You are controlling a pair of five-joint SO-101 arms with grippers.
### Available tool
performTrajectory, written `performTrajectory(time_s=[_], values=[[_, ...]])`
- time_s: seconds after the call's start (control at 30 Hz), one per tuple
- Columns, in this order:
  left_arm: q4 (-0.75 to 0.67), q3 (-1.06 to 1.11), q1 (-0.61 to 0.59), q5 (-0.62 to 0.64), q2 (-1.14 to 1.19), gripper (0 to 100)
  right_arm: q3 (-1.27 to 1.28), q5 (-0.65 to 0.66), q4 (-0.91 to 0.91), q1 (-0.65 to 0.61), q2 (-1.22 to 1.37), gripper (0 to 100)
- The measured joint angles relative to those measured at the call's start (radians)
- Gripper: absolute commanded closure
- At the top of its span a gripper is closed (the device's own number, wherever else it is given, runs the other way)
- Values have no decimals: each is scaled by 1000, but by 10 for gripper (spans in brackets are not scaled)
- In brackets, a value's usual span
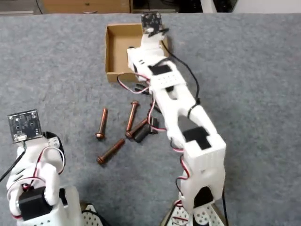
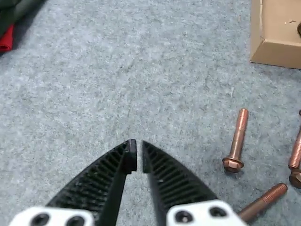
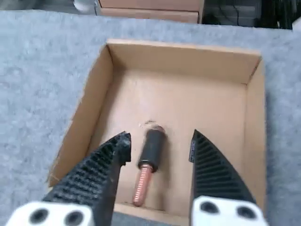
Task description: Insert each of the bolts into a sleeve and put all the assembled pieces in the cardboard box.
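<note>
The cardboard box (image 3: 94, 103) lies under my right gripper (image 3: 160, 141), which hangs open over it. On the box floor between the fingers lies one assembled piece (image 3: 150, 155), a copper bolt in a black sleeve, touching neither finger. In the high view the box (image 1: 113, 52) is at the back, with the right arm (image 1: 174, 99) stretched over it. Loose copper bolts (image 1: 101, 123) (image 1: 132, 116) (image 1: 111, 151) lie mid-table, and a black sleeve (image 1: 143, 133) rests against another bolt. My left gripper (image 2: 136, 154) is shut and holds nothing, low over bare carpet, left of a bolt (image 2: 236, 141).
Grey carpet covers the table (image 1: 244, 70). The left arm (image 1: 33, 179) sits at the front left corner. A corner of the box (image 2: 277, 37) and several bolts (image 2: 262, 202) (image 2: 296, 157) show in the left wrist view. Wooden furniture stands beyond the far edge.
</note>
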Motion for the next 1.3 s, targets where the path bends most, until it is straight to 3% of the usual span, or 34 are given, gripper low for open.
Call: performTrajectory(time_s=[0.17, 0.3, 0.47, 0.67, 0.8, 0.97, 1.13, 1.3], values=[[0, -38, -2, 0, 0, 880, -141, 0, 204, 9, 5, 804], [0, -94, -2, 0, 48, 879, -193, 0, 496, 9, -66, 804], [0, -183, 3, 28, 261, 879, -201, -6, 855, 9, -212, 804], [0, -298, 12, 46, 548, 879, -164, -32, 1103, -46, -281, 804], [0, -342, 12, 49, 654, 880, -94, -167, 1128, -86, -282, 804], [0, -342, 12, 49, 723, 881, 3, -292, 988, -124, -239, 804], [0, -342, 12, 49, 727, 879, 12, -448, 962, -195, -115, 804], [0, -342, 12, 49, 727, 879, 12, -516, 957, -195, -12, 804]])
